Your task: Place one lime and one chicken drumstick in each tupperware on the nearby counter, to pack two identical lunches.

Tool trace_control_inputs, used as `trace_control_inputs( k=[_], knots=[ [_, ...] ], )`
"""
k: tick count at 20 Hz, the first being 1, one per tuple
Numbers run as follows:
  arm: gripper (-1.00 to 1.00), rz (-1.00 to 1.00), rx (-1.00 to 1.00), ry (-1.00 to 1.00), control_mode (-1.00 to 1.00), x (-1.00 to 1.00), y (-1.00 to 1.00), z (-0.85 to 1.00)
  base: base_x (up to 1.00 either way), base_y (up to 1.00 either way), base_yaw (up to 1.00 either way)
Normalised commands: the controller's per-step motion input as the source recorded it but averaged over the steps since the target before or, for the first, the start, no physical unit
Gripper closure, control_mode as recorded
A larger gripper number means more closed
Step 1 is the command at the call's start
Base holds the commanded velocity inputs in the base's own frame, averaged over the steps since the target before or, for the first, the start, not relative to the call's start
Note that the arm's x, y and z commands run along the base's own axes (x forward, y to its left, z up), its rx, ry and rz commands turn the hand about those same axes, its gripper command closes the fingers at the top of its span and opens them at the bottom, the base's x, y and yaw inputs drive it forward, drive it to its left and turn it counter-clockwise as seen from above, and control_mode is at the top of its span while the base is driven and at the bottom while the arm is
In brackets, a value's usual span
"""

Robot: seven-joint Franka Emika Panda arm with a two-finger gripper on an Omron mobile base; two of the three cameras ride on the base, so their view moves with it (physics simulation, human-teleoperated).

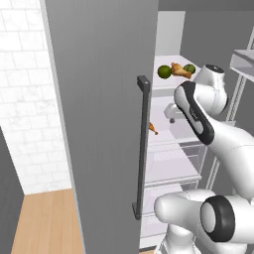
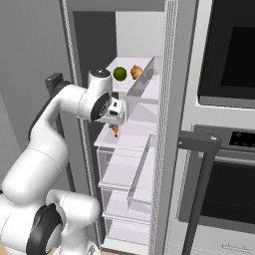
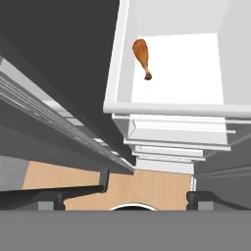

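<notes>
Ahead of my gripper [image 3: 125, 196], just right of centre in the hand view, one chicken drumstick [image 3: 141, 57] lies on a white fridge shelf [image 3: 186, 73], plump end away, bone toward me; I see the fingers [image 3: 54, 195] spread wide with nothing between them; above the hand, on the top shelf [image 1: 163, 82] in the left base view, sit a lime [image 1: 164, 71], a second drumstick [image 1: 180, 70] and another lime [image 1: 189, 68], close together; the grey fridge door [image 1: 104, 114] stands open at my left.
</notes>
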Motion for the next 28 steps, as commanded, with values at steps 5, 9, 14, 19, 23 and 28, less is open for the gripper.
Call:
trace_control_inputs(
  k=[5,9,14,19,23,28],
  knots=[
    [-1.00,0.40,0.00,-0.15,-1.00,0.34,0.00,-0.59,0.00,0.00,0.00],
    [-1.00,0.36,0.00,-0.18,-1.00,0.28,-0.02,-0.39,0.00,0.00,0.00],
    [-1.00,0.13,0.00,-0.10,-1.00,0.16,-0.05,-0.16,0.00,0.00,0.00],
    [-1.00,-0.01,0.00,-0.02,-1.00,0.41,0.00,-0.17,0.00,0.00,0.00],
    [-1.00,0.00,-0.01,-0.02,-1.00,0.43,-0.04,-0.13,0.00,0.00,0.00],
    [-1.00,0.11,0.00,-0.11,-1.00,0.26,-0.26,-0.16,0.00,0.00,0.00]
  ],
)
